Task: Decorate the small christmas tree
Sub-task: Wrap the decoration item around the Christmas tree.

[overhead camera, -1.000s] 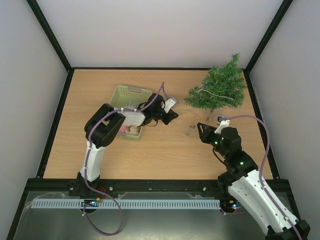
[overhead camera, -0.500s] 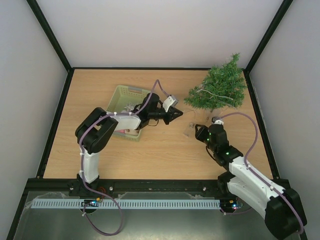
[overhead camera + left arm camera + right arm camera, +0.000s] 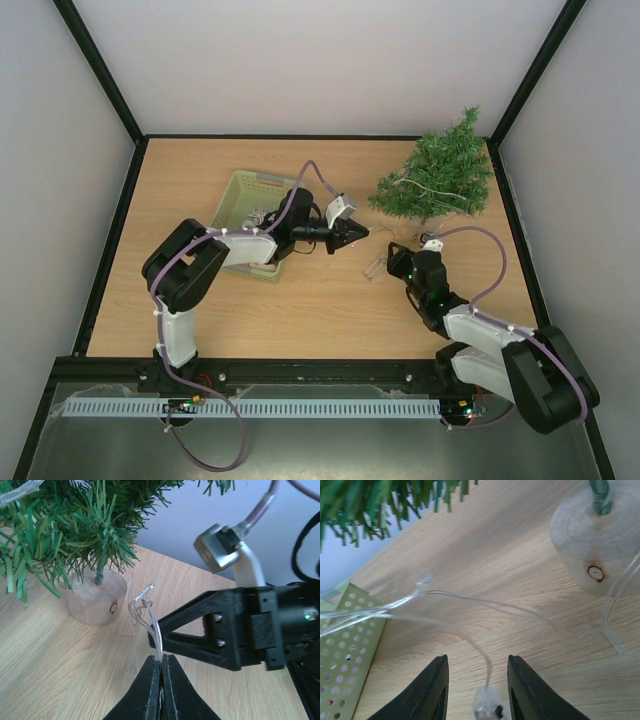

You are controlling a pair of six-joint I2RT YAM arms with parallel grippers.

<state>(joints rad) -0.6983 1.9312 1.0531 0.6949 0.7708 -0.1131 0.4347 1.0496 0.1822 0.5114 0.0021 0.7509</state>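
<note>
The small christmas tree stands at the back right on a round wooden base, with a clear light string draped in its branches. The left gripper is shut on a bundle of the clear wires, which rise out of its tips. Right in front of it is the right gripper, whose black finger sits just behind the wires. The right gripper is open, low over the wood. A small clear battery box on a curling wire lies between its fingers, touching neither.
A pale green perforated basket sits at centre left, under the left arm; its corner shows in the right wrist view. Black frame posts and grey walls bound the table. The tree's wooden base is close ahead of the right gripper.
The left gripper has moved right from the basket, carrying the wires toward the right gripper. The right arm has shifted at the elbow, its gripper still over about the same spot.
</note>
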